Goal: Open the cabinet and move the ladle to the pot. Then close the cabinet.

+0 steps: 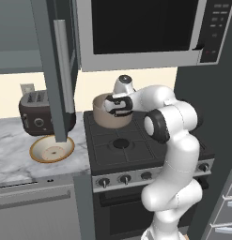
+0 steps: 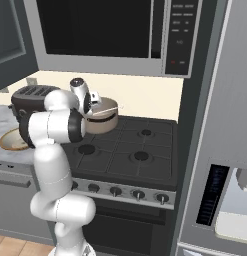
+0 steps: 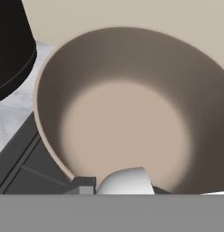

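1. While I look down the hand view, my tool (image 3: pixel 118 186) hangs over the round beige-tan deep-sided pot (image 3: pixel 127 122), closed on the slim silver-white ladle (image 3: pixel 127 182), whose rounded bowl shows at the near rim.
2. From the left base view, that pot (image 1: pixel 110 119) sits on the back left of the black gas stove (image 1: pixel 136 145).
3. I see the dark slate-grey wall cabinet door (image 1: pixel 54 70) with its silver bar handle swung open above the marble tabletop (image 1: pixel 14 150).
4. Beneath it lie a shallow tan yellow-rimmed bowl (image 1: pixel 51 149) and a dark toaster (image 1: pixel 37 112).
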